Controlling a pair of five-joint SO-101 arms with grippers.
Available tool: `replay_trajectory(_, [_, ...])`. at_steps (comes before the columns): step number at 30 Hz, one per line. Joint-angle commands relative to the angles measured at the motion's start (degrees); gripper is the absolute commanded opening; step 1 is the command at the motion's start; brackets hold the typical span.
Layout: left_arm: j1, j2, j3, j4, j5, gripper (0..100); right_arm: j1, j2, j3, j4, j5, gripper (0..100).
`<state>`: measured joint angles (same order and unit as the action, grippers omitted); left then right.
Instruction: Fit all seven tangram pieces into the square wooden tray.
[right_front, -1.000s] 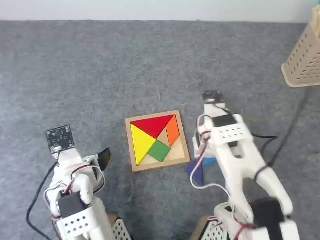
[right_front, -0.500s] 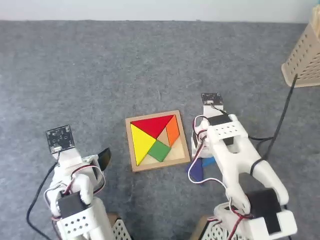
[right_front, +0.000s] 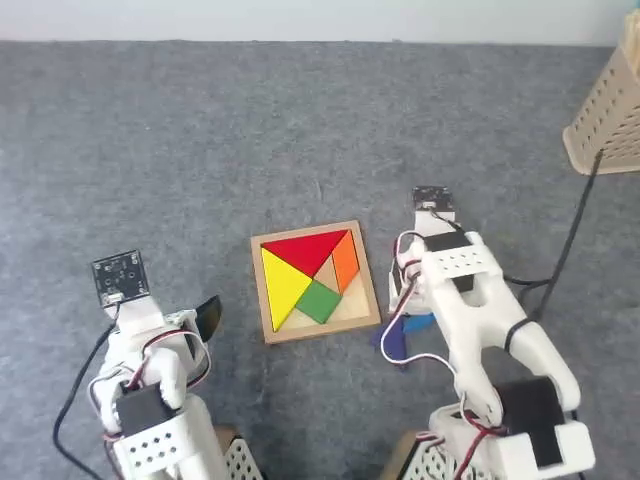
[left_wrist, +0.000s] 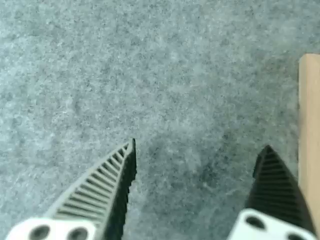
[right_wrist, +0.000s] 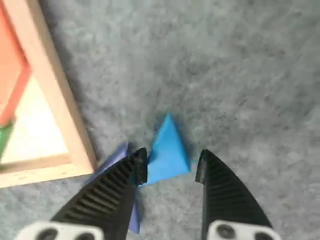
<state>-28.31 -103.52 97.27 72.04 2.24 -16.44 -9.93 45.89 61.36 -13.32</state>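
high / tray: square wooden tray (right_front: 325, 329) sits mid-frame on the grey table (right_front: 200, 140), turned slightly off square.
high / in tray: red triangle (right_front: 305, 250) along the upper side, yellow triangle (right_front: 280, 283) on the left, orange piece (right_front: 346, 265) on the right, green square (right_front: 318, 298) low centre. Bare wood shows between them and along the bottom edge.
high / loose pieces: light blue triangle (right_front: 420, 321) and dark blue piece (right_front: 393, 343) lie on the table just right of the tray's lower right corner, both partly under the right arm (right_front: 465, 290).
high / left arm: left arm (right_front: 150, 370) is in the lower left of frame, left of the tray and apart from it.
high / basket: beige perforated basket (right_front: 610, 110) at the upper right edge, well apart from the rest.
left wrist / left gripper: left gripper (left_wrist: 200, 145) is released, jaws wide apart over grey table (gripping nothing).
left wrist / tray: a strip of the wooden rim (left_wrist: 310, 125) shows just beside one finger.
right wrist / right gripper: right gripper (right_wrist: 172, 153) is released, jaws apart and straddling the light blue triangle (right_wrist: 167, 147). One fingertip overlaps the triangle's edge (contact: cannot tell), the other stands a little clear.
right wrist / dark blue piece: it (right_wrist: 119, 154) pokes out from behind one finger, between the light blue triangle and the tray corner.
right wrist / tray: the rim corner (right_wrist: 55, 110) is near both loose pieces. Inside it are the orange piece, a sliver of green and bare wood.
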Motion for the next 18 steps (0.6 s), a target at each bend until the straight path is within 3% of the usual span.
replay_trajectory(1, [-0.3,-0.8,-0.7,0.4,-0.1,35,0.3,2.2,0.8,-0.7,1.8,16.6])
replay_trajectory(12, [-0.3,-0.8,-0.7,0.4,-0.1,35,0.7,5.4,-0.9,-0.7,1.9,13.2])
replay_trajectory(18, [-0.3,-0.8,-0.7,0.4,-0.1,35,2.4,2.2,-3.6,-0.6,15.3,4.9])
